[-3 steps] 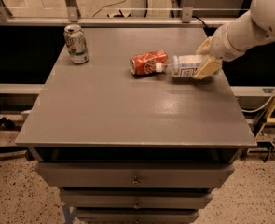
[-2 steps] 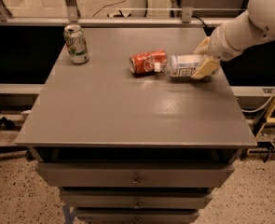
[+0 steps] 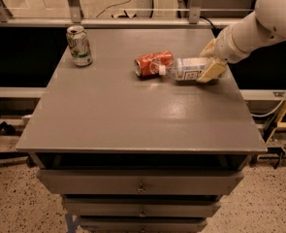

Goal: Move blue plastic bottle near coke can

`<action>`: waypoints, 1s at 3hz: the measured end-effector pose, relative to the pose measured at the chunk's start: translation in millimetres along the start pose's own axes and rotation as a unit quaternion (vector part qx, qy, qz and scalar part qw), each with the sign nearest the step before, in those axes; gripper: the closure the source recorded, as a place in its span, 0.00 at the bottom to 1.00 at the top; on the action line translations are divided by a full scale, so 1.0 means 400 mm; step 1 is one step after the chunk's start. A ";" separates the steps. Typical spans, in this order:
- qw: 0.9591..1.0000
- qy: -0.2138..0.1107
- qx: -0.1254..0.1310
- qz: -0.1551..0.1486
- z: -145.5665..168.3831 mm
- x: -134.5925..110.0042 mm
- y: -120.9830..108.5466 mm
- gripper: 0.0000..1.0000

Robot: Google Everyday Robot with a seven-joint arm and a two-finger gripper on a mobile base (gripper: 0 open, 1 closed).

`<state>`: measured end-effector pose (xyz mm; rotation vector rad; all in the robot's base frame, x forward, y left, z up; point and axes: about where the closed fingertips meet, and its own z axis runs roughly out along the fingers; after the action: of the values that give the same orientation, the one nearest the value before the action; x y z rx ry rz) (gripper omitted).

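In the camera view little has visibly shifted from the earlier frames: the arm and the bottle are slightly further left, and both cans lie where they were. The gripper (image 3: 209, 59) stays by the back right part of the table (image 3: 133, 120), its pale fingers (image 3: 212, 71) closed around the base end of the blue plastic bottle (image 3: 188, 69). The bottle lies on its side on the table, white cap pointing left at the coke can (image 3: 153, 63), which also lies on its side toward the back edge, right of the middle. Cap and can are just beside each other; whether they touch cannot be made out. A green-and-white can (image 3: 79, 46) stands upright near the back left corner, well apart. The gripper hides the bottle's base, and the arm is cut off at the right edge.
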<state>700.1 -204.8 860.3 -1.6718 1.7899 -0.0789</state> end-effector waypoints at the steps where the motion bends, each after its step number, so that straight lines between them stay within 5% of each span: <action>1: 1.000 -0.001 -0.002 0.000 0.007 -0.002 0.003 0.60; 3: 1.000 -0.002 -0.006 -0.001 0.019 -0.006 0.007 0.14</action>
<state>701.4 -199.3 854.2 -1.6817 1.7883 -0.0660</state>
